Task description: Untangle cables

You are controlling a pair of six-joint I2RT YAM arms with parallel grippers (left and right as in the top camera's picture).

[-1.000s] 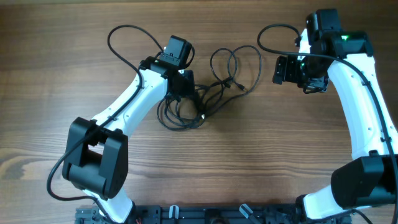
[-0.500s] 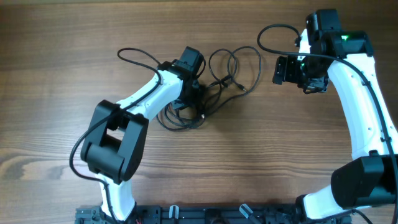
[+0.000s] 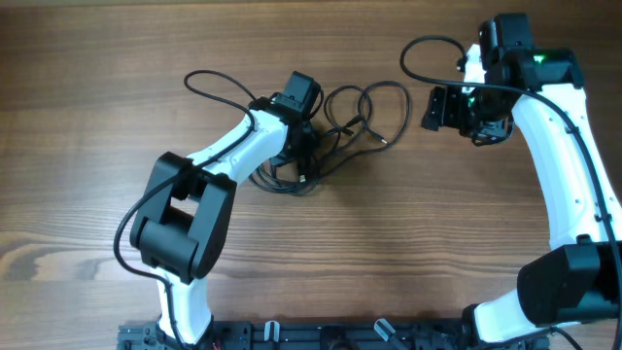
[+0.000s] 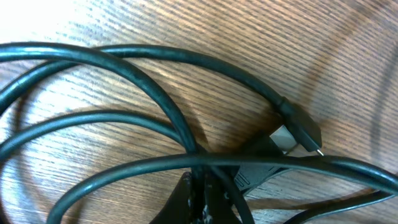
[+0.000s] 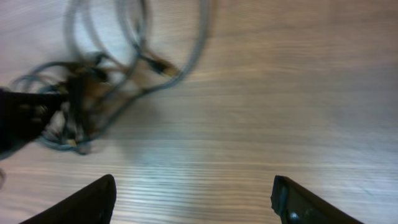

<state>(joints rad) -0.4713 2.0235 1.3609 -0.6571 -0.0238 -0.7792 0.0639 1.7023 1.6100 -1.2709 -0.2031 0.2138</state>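
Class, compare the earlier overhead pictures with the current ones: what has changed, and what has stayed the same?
The left arm swung right, further over the cables, and its jaws shut on them; the loops shifted slightly on the table. The right arm stayed almost where it was beside the cables, jaws open, holding nothing.

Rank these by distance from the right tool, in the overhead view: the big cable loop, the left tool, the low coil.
1. big loop: just left of the right tool.
2. left tool: mid-tangle.
3. low coil: farthest, lower left.
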